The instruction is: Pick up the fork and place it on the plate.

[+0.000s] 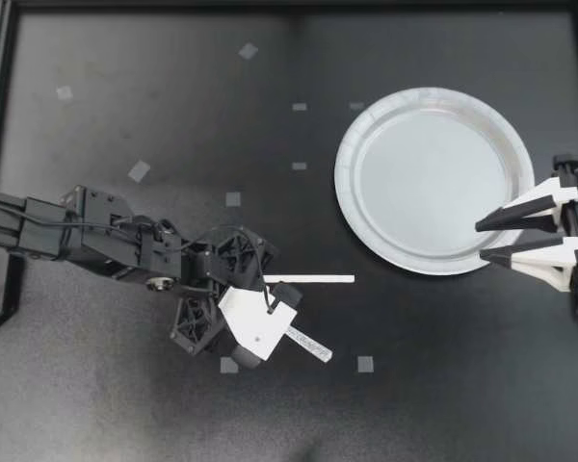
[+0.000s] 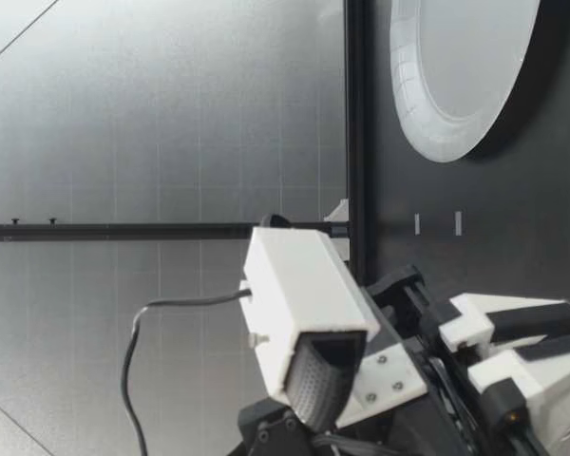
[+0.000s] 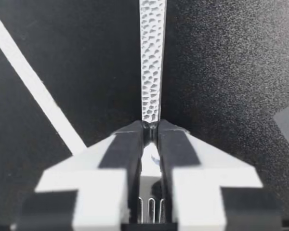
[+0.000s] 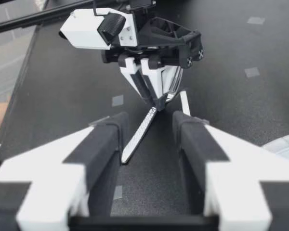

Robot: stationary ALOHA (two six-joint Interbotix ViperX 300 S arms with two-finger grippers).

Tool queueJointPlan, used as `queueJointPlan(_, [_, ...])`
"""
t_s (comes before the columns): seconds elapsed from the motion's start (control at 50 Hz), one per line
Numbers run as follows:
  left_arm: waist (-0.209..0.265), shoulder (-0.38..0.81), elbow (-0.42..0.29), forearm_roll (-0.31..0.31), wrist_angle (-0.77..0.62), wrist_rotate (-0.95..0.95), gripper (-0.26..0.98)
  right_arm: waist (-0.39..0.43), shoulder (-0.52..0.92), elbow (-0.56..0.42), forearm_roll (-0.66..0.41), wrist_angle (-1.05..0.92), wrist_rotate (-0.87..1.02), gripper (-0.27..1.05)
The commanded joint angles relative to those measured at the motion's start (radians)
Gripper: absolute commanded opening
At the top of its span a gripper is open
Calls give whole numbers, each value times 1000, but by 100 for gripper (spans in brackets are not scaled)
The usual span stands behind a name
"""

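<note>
The counter [image 1: 173, 106] is matte black and faintly speckled, with soft pale glare across part of it. Small grey tape squares [image 1: 139, 171] lie scattered over it, and a thin white strip [image 1: 313, 279] lies flat on it. A black frame rail [image 1: 289, 6] borders it. Beyond stands a grey panelled wall [image 2: 171, 114] with thin seams and a dark upright bar [image 2: 123, 230].

Top camera looks straight down, covering the whole worktop [image 1: 125, 404]. Low camera sits at worktop height, close behind an arm [image 2: 399, 380]. Wrist cameras look along left gripper [image 1: 287, 330] and right gripper [image 1: 480, 241], very near. Top and low views share the plate [image 1: 433, 178], at 2 o'clock.
</note>
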Motion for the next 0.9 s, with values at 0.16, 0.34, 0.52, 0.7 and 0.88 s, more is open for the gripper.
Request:
queueJointPlan(0.16, [3,-186,-57,-3,-12,-14,2,2,18,-58,-15,-11,-29,49])
queueJointPlan(0.34, [3,-336,-38,-14,-173,-94,2,-3,64,-130,-150,-28,-178,51])
queueJointPlan(0.52, [3,-465,86,-71,-615,-313,2,-69,124,-202,-270,-106,-436,59])
queueJointPlan(0.7, [5,-541,272,-117,-1077,-663,2,-137,206,-235,-279,-229,-664,64])
queueJointPlan(0.88, [6,-528,383,-117,-1327,-1049,2,-144,301,-242,-281,-419,-710,64])
